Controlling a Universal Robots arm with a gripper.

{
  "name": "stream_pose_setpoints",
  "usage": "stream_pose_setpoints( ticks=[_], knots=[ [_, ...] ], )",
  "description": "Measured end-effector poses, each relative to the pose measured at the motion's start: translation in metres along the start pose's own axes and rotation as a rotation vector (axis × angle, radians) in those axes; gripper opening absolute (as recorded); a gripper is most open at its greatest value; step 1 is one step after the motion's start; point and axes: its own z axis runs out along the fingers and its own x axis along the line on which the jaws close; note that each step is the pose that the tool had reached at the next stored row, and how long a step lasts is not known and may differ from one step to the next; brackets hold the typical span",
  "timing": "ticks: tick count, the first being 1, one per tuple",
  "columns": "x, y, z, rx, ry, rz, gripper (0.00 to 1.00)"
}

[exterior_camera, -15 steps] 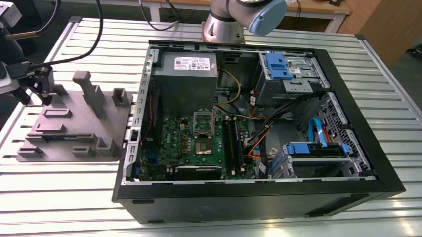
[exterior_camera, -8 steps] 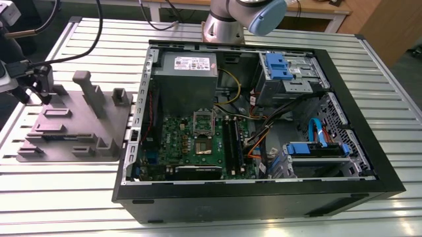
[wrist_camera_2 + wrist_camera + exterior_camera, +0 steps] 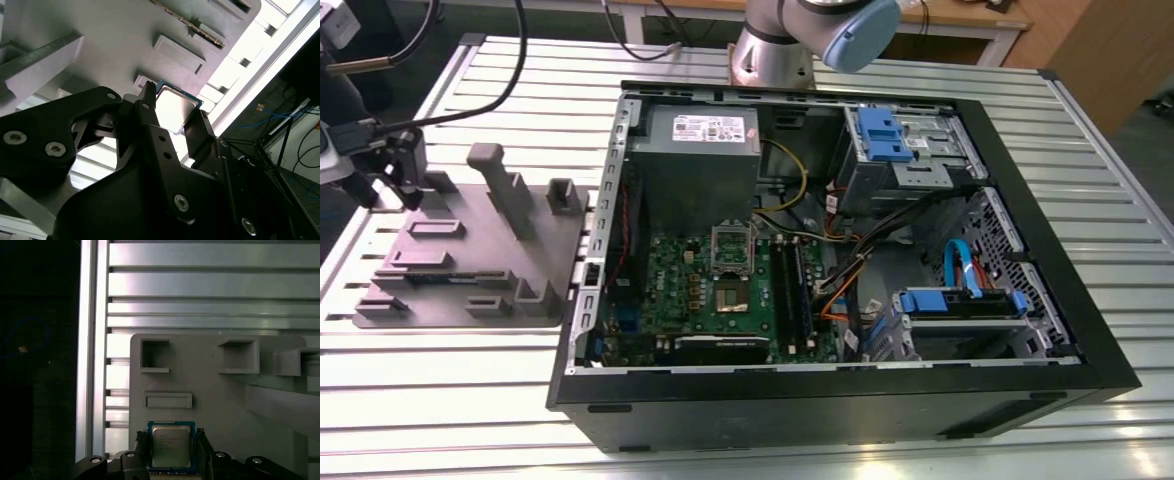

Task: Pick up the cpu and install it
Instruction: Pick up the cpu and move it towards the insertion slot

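Fingers [image 3: 143, 450] of your black gripper [image 3: 172, 437] close on opposite edges of the small square silvery-grey cpu [image 3: 171, 446], centred between them over the pale grey plastic fixture tray [image 3: 225, 405].

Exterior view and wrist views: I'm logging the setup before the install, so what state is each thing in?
Small square silvery-topped cpu, held above the grey moulded tray.
Black pincer, gripping the cpu.
Black computer case, on its side, panel off.
Metal socket frame on the green motherboard, appears flipped open.
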Motion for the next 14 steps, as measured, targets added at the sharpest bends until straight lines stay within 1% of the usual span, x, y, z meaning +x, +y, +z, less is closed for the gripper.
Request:
stream_pose_setpoints(
  ticks=[14],
  knots=[
    [0.0001, 0.0004, -0.0084, -0.0007, -0.0005, 0.0, 0.47]
  ],
)
